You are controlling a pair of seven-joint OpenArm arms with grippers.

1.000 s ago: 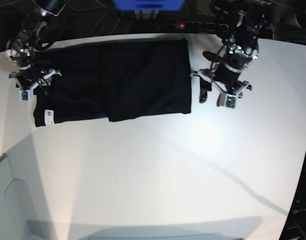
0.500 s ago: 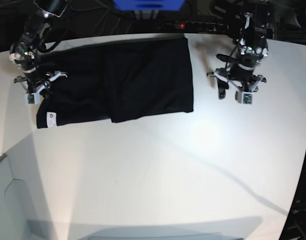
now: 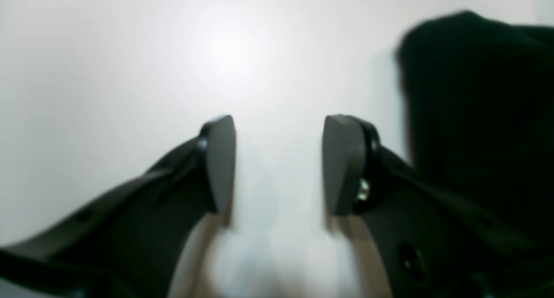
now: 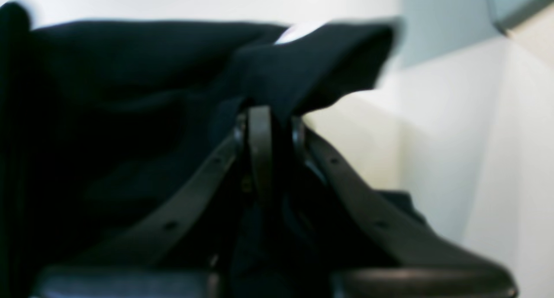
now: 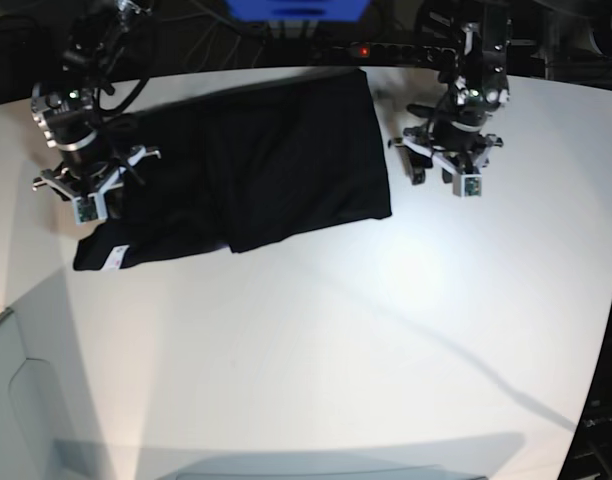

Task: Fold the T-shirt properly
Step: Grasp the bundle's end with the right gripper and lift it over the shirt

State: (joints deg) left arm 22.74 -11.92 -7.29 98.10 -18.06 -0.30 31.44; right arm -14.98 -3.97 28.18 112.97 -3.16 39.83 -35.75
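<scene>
Right claw (image 4: 270, 129) is clamped on the black T-shirt's (image 5: 276, 160) edge; left claw (image 3: 277, 164) hovers apart, empty, over the desk (image 5: 336, 340). A one-sided pull could drag the fabric crooked.

Right arm reaches in from the far edge, wrist bent downward. Right gripper (image 4: 270, 116) — fingers drawn together, pinching a fold of the T-shirt (image 5: 276, 150) between the pads; cloth bunches up over the fingertips and drapes to either side in the wrist view. In the base view this gripper (image 5: 89, 190) sits over the shirt's end.

Left arm likewise comes from the far edge, wrist angled down. Left gripper (image 3: 279, 164) — fingers apart, a plain gap between the pads, nothing in it. Base view places this gripper (image 5: 448, 165) just beside the shirt's edge, not touching.
</scene>
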